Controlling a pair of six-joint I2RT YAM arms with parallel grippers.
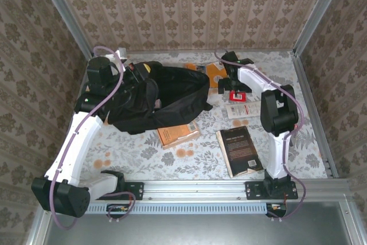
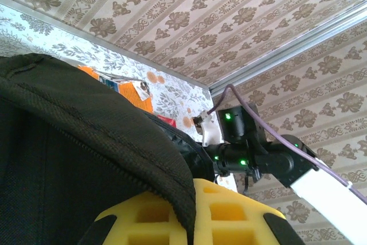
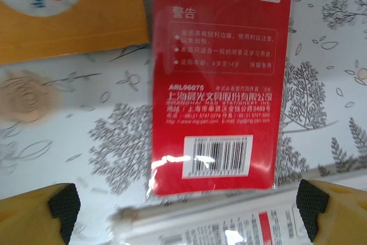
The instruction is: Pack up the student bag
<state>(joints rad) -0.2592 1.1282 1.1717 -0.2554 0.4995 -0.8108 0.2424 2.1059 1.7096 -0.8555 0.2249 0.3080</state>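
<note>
**Bag (image 1: 166, 93) clamped by the left gripper (image 1: 142, 72); right gripper (image 1: 234, 86) spread over a red packet (image 1: 236, 96)**

From above, the black bag is seen lying at the far left of the table (image 1: 143, 162), with its long axis running left to right. The left gripper is set against its left end. What the bag holds cannot be made out. The right gripper is poised over the red packet, just right of the bag. A white packet (image 1: 243, 109) lies just beside the red one and an orange book (image 1: 215, 74) lies behind it. A second orange book (image 1: 179, 135) touches the bag's near edge, and a dark book (image 1: 241, 150) lies nearer the right arm's base.

At the left wrist, a fold of the bag's fabric is seen pinched between the yellow fingers (image 2: 229, 222), so that gripper is judged clamped on the bag.

At the right wrist, the fingers (image 3: 63, 210) are held wide apart with nothing gripped. The red packet lies below and between them. Its long axis runs across the line joining the fingertips, so its narrow width would be spanned. The right arm is judged the nearer to the packet, and the bag lies to that arm's left.
</note>
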